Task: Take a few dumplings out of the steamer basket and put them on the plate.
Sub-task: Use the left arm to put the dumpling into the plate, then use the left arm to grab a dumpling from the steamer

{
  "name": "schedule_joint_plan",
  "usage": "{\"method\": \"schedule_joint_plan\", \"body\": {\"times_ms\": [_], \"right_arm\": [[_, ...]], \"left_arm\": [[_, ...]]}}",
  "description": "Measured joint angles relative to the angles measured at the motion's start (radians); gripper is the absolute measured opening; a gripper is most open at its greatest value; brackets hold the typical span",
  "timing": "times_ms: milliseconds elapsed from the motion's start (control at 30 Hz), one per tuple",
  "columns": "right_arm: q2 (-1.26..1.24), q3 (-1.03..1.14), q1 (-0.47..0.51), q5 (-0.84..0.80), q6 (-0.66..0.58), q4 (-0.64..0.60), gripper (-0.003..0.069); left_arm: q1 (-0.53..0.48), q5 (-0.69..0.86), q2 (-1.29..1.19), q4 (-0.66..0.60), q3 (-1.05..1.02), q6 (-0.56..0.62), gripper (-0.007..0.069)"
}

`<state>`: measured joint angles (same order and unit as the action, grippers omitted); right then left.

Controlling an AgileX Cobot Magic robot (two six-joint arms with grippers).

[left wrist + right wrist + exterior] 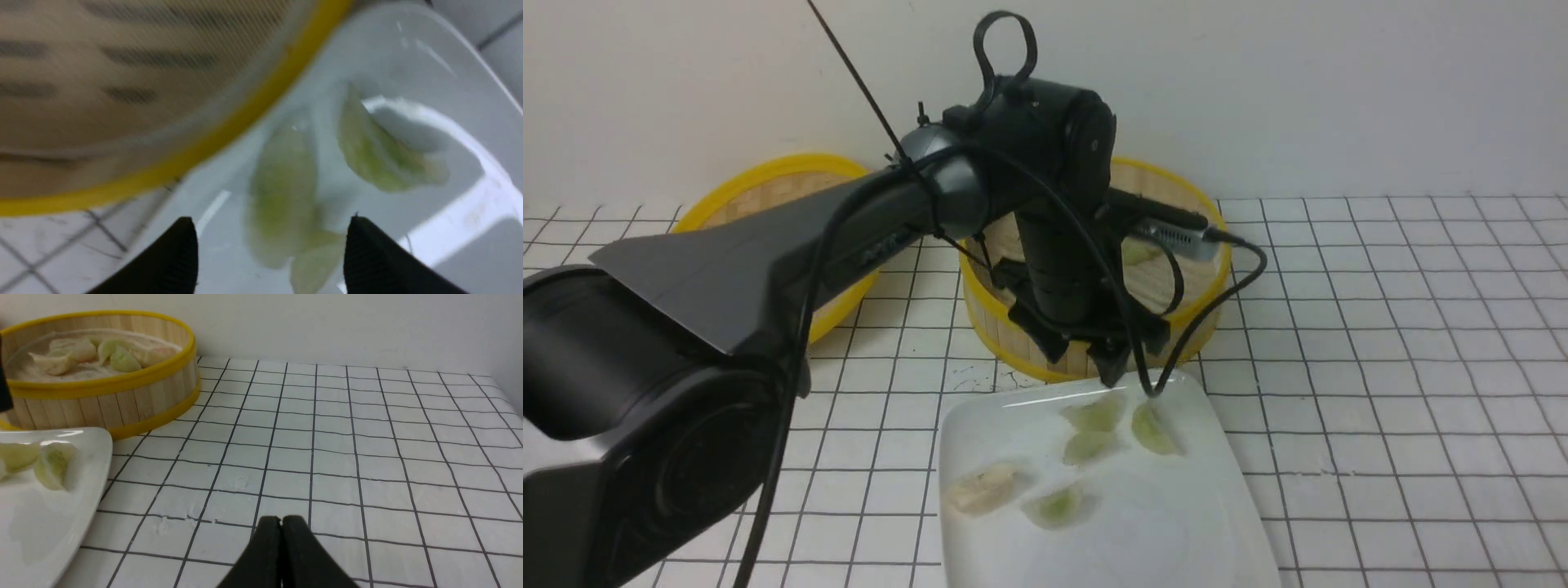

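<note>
My left gripper [1082,359] hangs open over the far edge of the white plate [1143,531], just in front of the steamer basket [1005,339]. Several dumplings lie on the plate: pale green ones [1094,415] at the far side and a beige one [982,487] nearer me. In the left wrist view the open left gripper [271,228] has a green dumpling [282,188] lying on the plate [408,49] below the gap, untouched by either finger. More dumplings [118,359] sit inside the basket [102,400]. My right gripper [281,518] is shut and empty, low over the tiles.
A flat woven lid with a yellow rim [768,188] lies at the back left, partly hidden by my left arm. The wall runs close behind the basket. A black cable [1217,302] loops off the left wrist down to the plate's far edge. White gridded tiles [367,457] stretch to the right.
</note>
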<state>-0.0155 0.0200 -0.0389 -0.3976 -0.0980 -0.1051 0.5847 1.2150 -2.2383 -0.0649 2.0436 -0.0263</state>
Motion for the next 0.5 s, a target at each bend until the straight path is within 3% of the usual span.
{"method": "schedule_joint_plan", "body": {"times_ms": [267, 500], "right_arm": [[0.000, 0.000, 0.000, 0.000, 0.000, 0.000, -0.0015], [0.000, 0.000, 0.000, 0.000, 0.000, 0.000, -0.0015]], "left_arm": [[-0.093, -0.117, -0.044, 0.099, 0.186, -0.053, 0.0428], [-0.135, -0.251, -0.173, 0.098, 0.223, 0.065, 0.0428]]}}
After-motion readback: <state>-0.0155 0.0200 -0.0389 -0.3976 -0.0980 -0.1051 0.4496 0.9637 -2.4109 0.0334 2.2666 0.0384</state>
